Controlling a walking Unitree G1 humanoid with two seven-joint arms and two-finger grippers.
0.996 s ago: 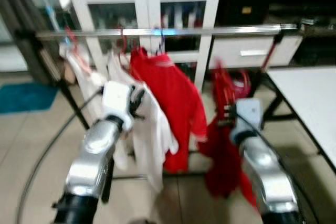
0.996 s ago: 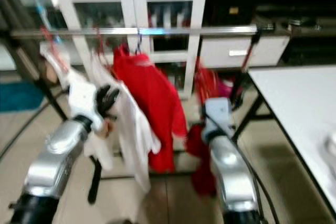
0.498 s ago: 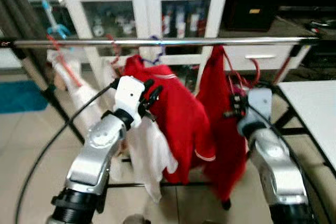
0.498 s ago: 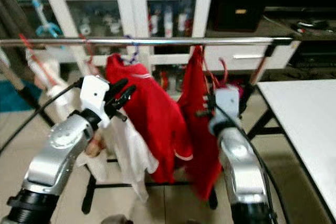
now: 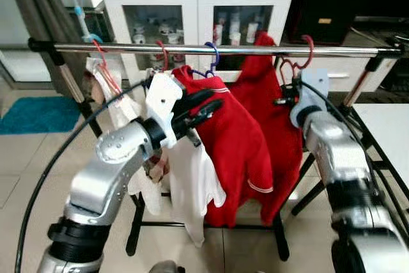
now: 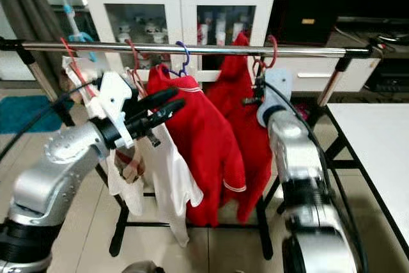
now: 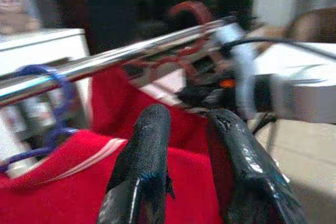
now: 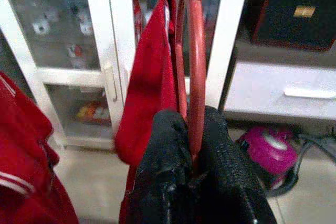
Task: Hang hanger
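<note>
Overhead, a chrome rail (image 5: 192, 48) is running across the rack, with a white glass-door cabinet (image 5: 198, 4) standing behind it.

- Red hanger (image 8: 196, 51): its hook (image 5: 309, 46) is held up at the rail, not yet hung on it, carrying a red garment (image 5: 281, 126); the right gripper (image 8: 190, 145) is clamping its lower shaft between both fingers.
- Left gripper (image 7: 186, 129): raised in front of a red shirt (image 5: 236, 139), fingers (image 5: 198, 103) standing slightly apart and gripping nothing.
- Red shirt: hanging from a blue hook (image 5: 213, 55).
- White garment (image 5: 188, 183): hanging just left of the shirt.
- Table corner (image 6: 377, 139): showing at the robot's right.
- Teal mat (image 5: 35, 114): lying on the tiled floor.
</note>
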